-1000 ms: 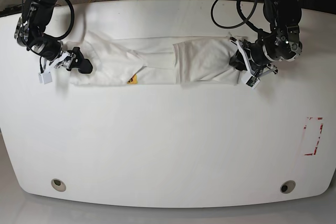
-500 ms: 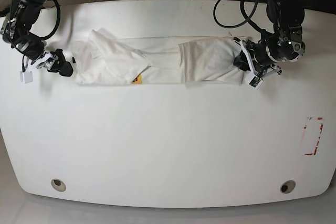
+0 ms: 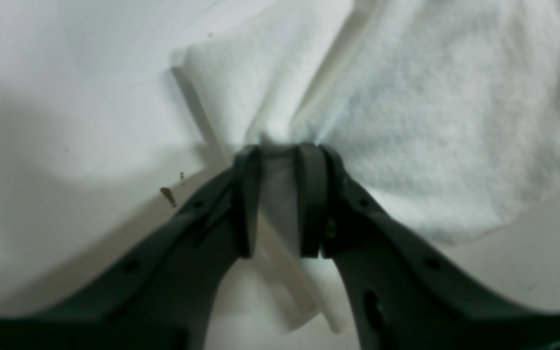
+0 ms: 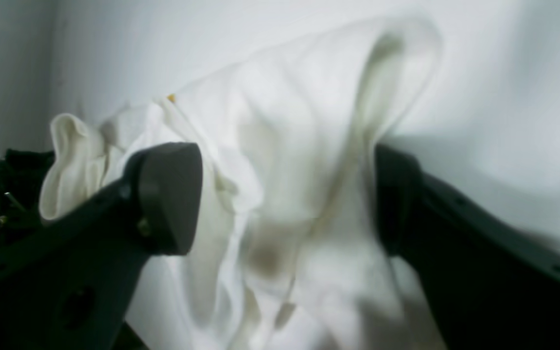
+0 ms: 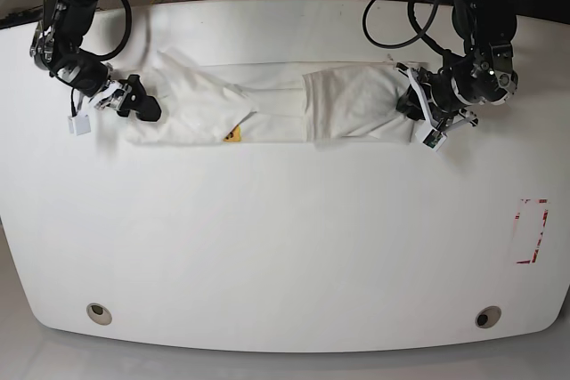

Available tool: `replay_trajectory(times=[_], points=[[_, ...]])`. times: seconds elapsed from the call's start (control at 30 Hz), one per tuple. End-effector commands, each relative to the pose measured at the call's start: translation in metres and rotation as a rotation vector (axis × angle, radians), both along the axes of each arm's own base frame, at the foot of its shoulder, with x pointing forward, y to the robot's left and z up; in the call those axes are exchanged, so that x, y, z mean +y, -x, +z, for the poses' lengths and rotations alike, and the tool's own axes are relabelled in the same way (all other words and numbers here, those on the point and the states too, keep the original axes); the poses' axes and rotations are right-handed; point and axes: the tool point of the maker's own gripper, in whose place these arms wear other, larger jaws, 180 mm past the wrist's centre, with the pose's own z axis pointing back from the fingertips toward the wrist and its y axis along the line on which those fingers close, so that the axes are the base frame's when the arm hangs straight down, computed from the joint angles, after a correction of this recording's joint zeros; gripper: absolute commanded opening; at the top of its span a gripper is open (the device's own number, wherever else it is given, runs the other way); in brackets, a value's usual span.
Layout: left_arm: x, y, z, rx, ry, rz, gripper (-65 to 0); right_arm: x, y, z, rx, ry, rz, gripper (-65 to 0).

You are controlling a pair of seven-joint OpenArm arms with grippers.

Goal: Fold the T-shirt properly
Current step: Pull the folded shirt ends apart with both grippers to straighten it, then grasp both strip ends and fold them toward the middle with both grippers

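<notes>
The white T-shirt [image 5: 267,113] lies folded into a long strip across the far part of the table, with a small yellow-orange bit of print [image 5: 232,135] showing at its near edge. At the strip's right end my left gripper [image 5: 411,113] is shut on a pinched fold of the cloth [image 3: 455,121]; the left wrist view shows that fold squeezed between the two pads of my left gripper [image 3: 280,194]. My right gripper [image 5: 138,106] is at the strip's left end. Its fingers [image 4: 168,194] stand wide apart, and bunched cloth [image 4: 285,121] lies between them.
The white table [image 5: 285,246] has two round holes [image 5: 99,313] [image 5: 487,317] near its front edge and a red-marked rectangle [image 5: 533,230] at the right. A white tag [image 5: 80,125] hangs by the right arm. Cables run behind the table's far edge.
My right gripper swung out to the left off the shirt and has come back to its left end. The left gripper stayed shut on the right end, shifting slightly.
</notes>
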Motion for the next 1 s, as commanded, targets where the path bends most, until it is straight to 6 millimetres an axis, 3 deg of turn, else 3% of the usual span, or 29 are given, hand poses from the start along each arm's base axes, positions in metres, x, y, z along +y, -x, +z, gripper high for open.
replay_trajectory(times=[0.0, 0.13, 0.2, 0.27, 0.4, 0.6, 0.77, 0.87, 0.97], points=[[0.004, -0.005, 0.007, -0.021, -0.014, -0.004, -53.7, -0.004, -0.002, 0.005, -0.004, 0.022, 0.011, -16.2], [0.004, -0.005, 0.007, -0.021, -0.014, -0.004, -53.7, 0.003, -0.004, 0.003, -0.008, 0.005, 0.009, -17.1], [0.004, -0.004, 0.006, -0.019, -0.014, -0.004, -53.7, 0.003, -0.005, 0.005, -0.013, 0.003, 0.009, -21.7], [0.004, -0.004, 0.006, -0.019, -0.014, -0.004, -53.7, 0.003, -0.006, 0.005, -0.017, 0.003, 0.006, -32.7], [0.003, -0.004, 0.006, -0.017, -0.015, -0.005, -53.7, 0.003, -0.016, 0.015, -0.057, 0.014, 0.006, -64.7], [-0.004, -0.005, 0.006, -0.019, -0.007, -0.019, -53.7, 0.006, -0.021, 0.054, -0.169, 0.113, 0.067, -65.0], [-0.041, 0.0, 0.003, -0.009, 0.019, -0.128, -53.7, 0.021, -0.024, 0.091, -0.267, 0.205, 0.149, -65.0], [-0.068, -0.01, 0.009, -0.028, 0.057, -0.147, -53.7, 0.03, -0.028, 0.108, -0.317, 0.241, 0.184, -65.0], [-0.083, -0.016, 0.013, -0.035, 0.096, -0.123, -53.7, 0.044, -0.035, 0.128, -0.384, 0.271, 0.221, -65.0]])
